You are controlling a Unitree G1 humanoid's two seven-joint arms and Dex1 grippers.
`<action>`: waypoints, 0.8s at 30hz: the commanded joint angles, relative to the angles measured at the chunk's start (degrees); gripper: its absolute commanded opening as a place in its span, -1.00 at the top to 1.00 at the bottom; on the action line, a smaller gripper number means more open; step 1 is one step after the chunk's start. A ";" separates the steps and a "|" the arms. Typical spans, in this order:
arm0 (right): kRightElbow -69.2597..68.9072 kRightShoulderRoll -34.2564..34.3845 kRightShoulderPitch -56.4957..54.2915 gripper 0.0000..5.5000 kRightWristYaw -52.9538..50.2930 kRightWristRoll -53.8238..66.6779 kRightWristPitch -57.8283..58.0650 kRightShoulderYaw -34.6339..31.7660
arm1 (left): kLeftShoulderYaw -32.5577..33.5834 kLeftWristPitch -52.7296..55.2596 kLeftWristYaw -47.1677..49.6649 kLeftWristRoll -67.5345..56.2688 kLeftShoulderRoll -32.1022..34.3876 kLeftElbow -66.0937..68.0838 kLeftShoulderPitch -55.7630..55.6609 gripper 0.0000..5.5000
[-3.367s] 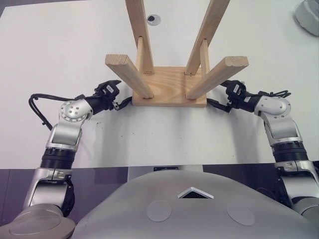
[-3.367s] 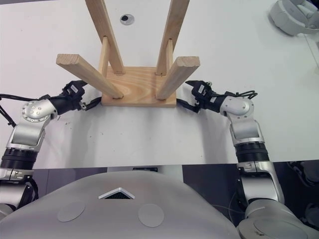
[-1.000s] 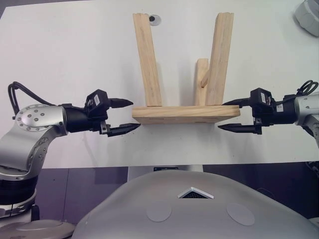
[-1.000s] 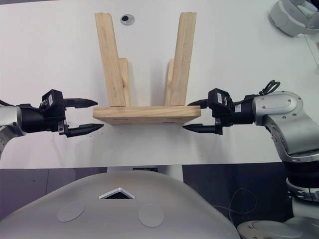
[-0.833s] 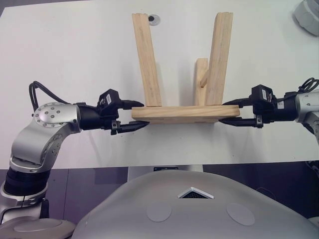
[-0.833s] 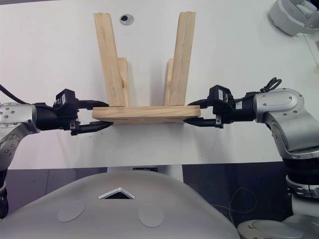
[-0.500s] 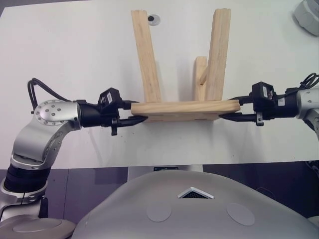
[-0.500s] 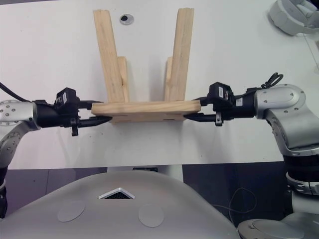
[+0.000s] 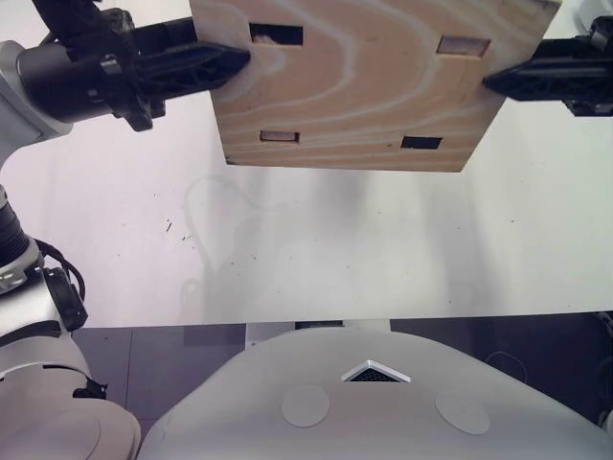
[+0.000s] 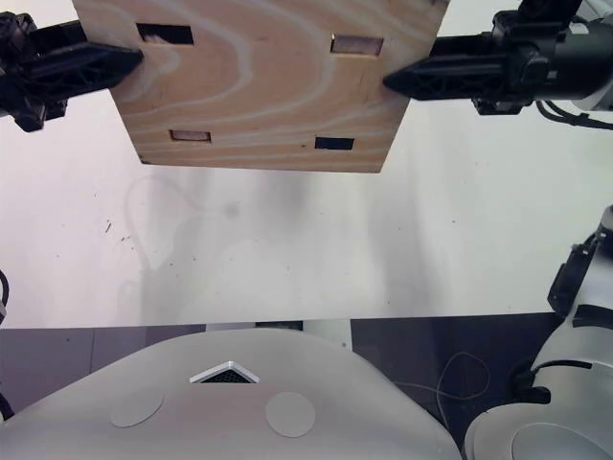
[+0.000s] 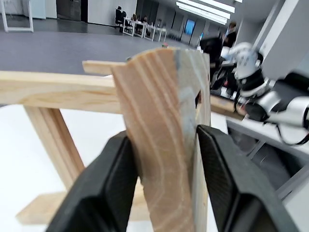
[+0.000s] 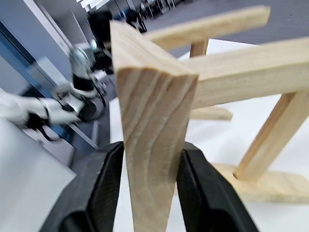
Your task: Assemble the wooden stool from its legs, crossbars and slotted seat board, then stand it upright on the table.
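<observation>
Seat board [image 9: 354, 86] held clear above the white surface [image 9: 326, 259], slotted face towards the head camera. Left gripper [image 9: 238, 60] pinches its left edge; right gripper [image 9: 492, 82] pinches its right edge

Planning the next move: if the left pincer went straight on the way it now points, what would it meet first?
The seat board. The left pincer clamps one edge of the board and points across it, toward the right pincer on the opposite edge.

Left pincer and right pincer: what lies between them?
The slotted seat board, in the left eye view: one side edge in the left pincer, the other in the right pincer.
</observation>
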 commanded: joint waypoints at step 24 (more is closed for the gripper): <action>-54.21 69.69 13.71 0.51 -149.65 61.55 -61.59 -7.43 | 0.57 -23.23 94.97 -35.89 -40.59 -20.33 16.38 0.78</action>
